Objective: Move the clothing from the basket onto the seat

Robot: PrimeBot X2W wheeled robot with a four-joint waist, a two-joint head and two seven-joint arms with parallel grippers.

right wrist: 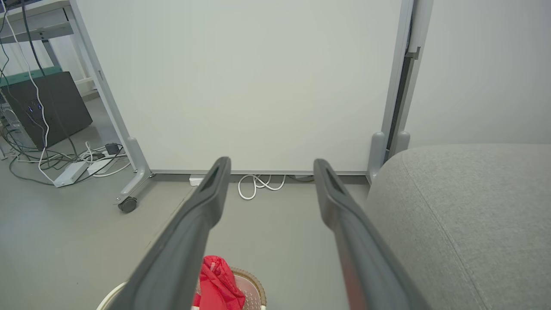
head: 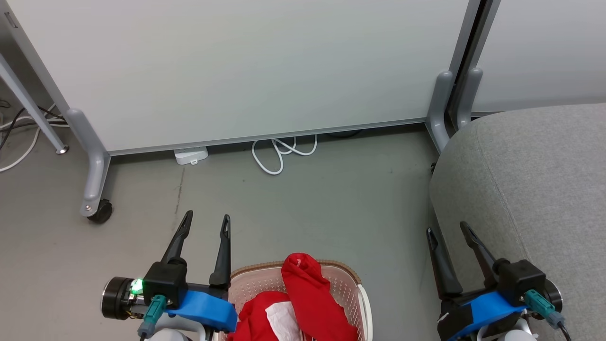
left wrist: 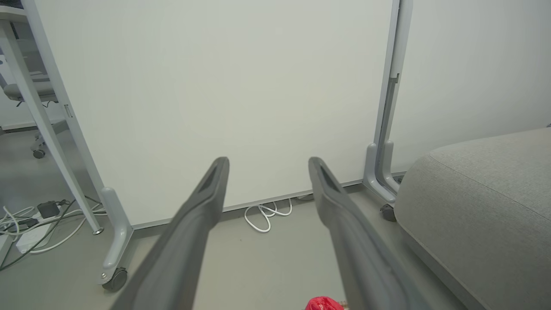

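Observation:
The red clothing [head: 303, 303] with a white panel is heaped in the cream basket [head: 343, 277] at the bottom centre of the head view; a red fold rises above the brown rim. A red tip of clothing [left wrist: 323, 303] peeks into the left wrist view, and clothing [right wrist: 217, 277] in the basket [right wrist: 252, 282] appears in the right wrist view. The grey seat [head: 530, 189] fills the right side. My left gripper [head: 206, 220] hangs open just left of the basket, holding nothing. To the right, my right gripper [head: 447, 228] stands open at the seat's left edge, nothing in it.
A pale grey wheeled partition [head: 246, 71] stands across the back, with a caster [head: 99, 210] at the left and posts [head: 442, 109] beside the seat. White cable loops [head: 281, 151] and a small white box [head: 191, 155] lie at its foot. Grey floor [head: 331, 203] lies between basket and partition.

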